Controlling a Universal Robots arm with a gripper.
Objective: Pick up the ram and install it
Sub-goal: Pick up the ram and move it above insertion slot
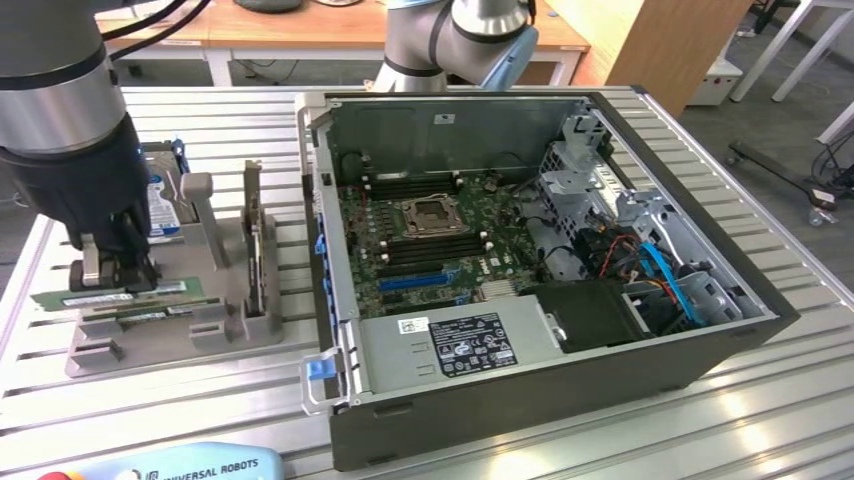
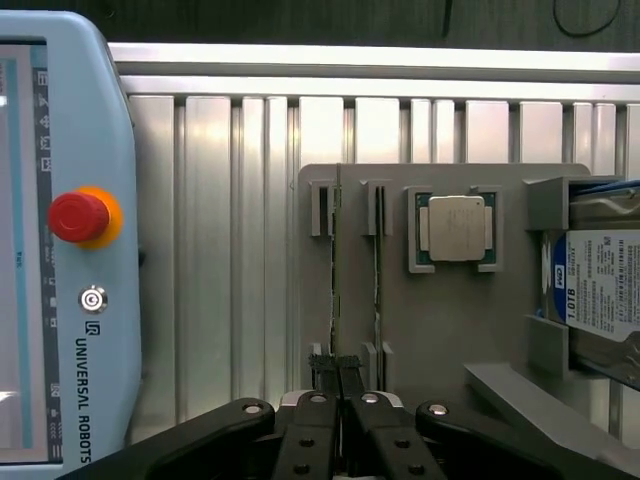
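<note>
The ram [image 1: 80, 298] is a long green stick held on edge above the grey holder [image 1: 227, 300] at the exterior view's left. My gripper [image 1: 116, 278] comes down from above and is shut on the stick near its middle. In the wrist view the ram [image 2: 334, 250] shows edge-on as a thin line, and the gripper [image 2: 334, 368] pinches it between its black fingertips [image 2: 319, 366]. The stick has lifted out of the slot. A second green stick [image 2: 377, 270] stands in the neighbouring slot.
The open computer case [image 1: 747, 330] lies at the exterior view's right, its motherboard [image 1: 441, 235] facing up. On the holder are a silver processor [image 2: 457, 228] and a hard drive [image 2: 600, 280]. A teach pendant [image 2: 60, 250] lies near the holder. A second robot arm [image 1: 454, 40] stands behind the case.
</note>
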